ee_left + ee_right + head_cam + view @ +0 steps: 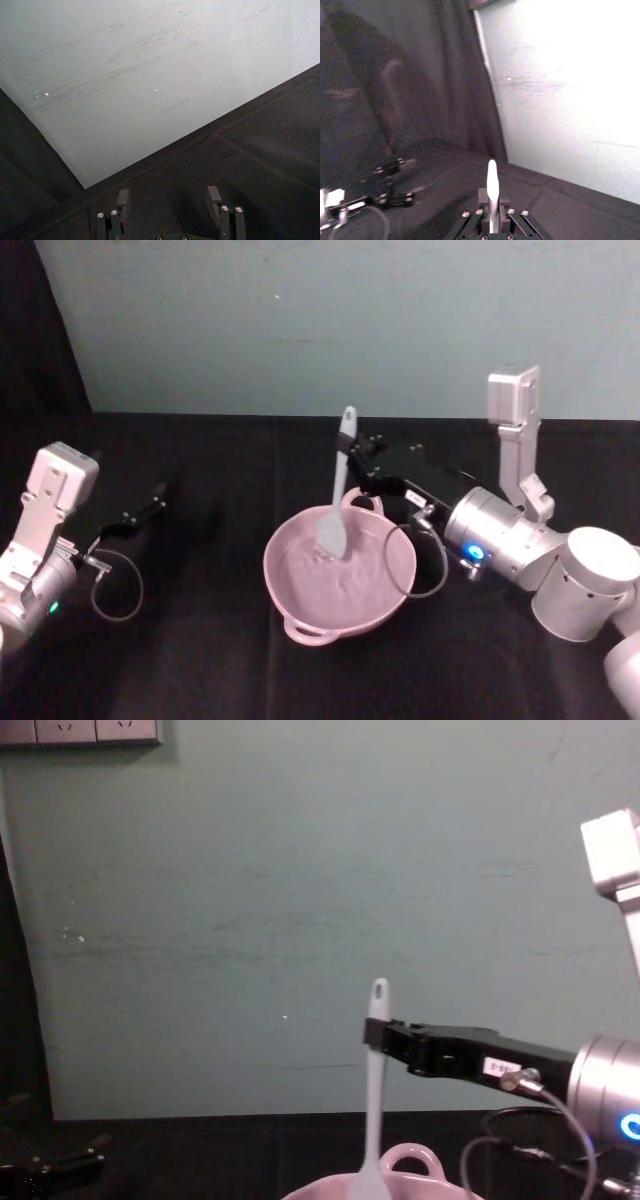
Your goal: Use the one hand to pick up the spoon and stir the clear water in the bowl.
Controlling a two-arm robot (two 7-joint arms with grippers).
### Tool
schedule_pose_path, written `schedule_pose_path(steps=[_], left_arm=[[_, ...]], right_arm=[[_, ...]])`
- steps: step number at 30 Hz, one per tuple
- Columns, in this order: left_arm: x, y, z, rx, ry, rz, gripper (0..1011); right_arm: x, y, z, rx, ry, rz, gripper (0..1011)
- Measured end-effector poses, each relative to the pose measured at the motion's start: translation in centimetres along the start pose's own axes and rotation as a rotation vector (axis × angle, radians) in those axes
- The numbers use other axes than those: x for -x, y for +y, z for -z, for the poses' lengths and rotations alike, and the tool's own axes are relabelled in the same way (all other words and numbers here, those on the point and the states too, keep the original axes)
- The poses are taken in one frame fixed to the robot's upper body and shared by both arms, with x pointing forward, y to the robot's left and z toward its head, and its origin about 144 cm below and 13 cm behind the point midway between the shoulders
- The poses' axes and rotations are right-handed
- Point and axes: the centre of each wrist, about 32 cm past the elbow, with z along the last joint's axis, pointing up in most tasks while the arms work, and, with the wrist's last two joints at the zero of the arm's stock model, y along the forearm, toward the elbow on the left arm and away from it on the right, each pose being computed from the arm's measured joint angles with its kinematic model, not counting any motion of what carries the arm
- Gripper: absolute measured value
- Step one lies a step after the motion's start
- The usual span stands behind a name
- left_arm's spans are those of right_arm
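Gripping spoon (pixel 339 490), right pincer (pixel 351 451), blade in bowl (pixel 338 626)

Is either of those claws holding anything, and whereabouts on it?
The right gripper pinches the spoon high on its handle, below the tip; the left gripper holds nothing.

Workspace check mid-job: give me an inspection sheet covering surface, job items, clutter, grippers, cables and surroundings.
Surface: table covered in black cloth.
Job's things: spoon near upright, blade down inside the pink bowl.
Clutter: black mesh basket behind the right gripper.
Grippers: right gripper shut on the spoon's handle above the bowl; left gripper open, holding nothing, parked at left.
Cables: left cable loop at its wrist; right cable loop overlaps the bowl's rim in the head view.
Surroundings: pale wall behind, dark curtain at left.
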Motion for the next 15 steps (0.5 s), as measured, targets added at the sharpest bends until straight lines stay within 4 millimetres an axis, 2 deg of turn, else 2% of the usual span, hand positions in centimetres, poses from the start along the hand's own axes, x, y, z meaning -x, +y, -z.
schedule_pose_path(steps=[8, 15], left_arm=[[0.0, 0.0, 0.0, 0.0, 0.0, 0.0, 1005], [0.0, 0.0, 0.0, 0.0, 0.0, 0.0, 1005]], right_arm=[[-1.0, -1.8, -0.7, -0.008, -0.032, 0.068, 110], [-0.5, -2.9, -0.9, 0.003, -0.055, 0.065, 110]])
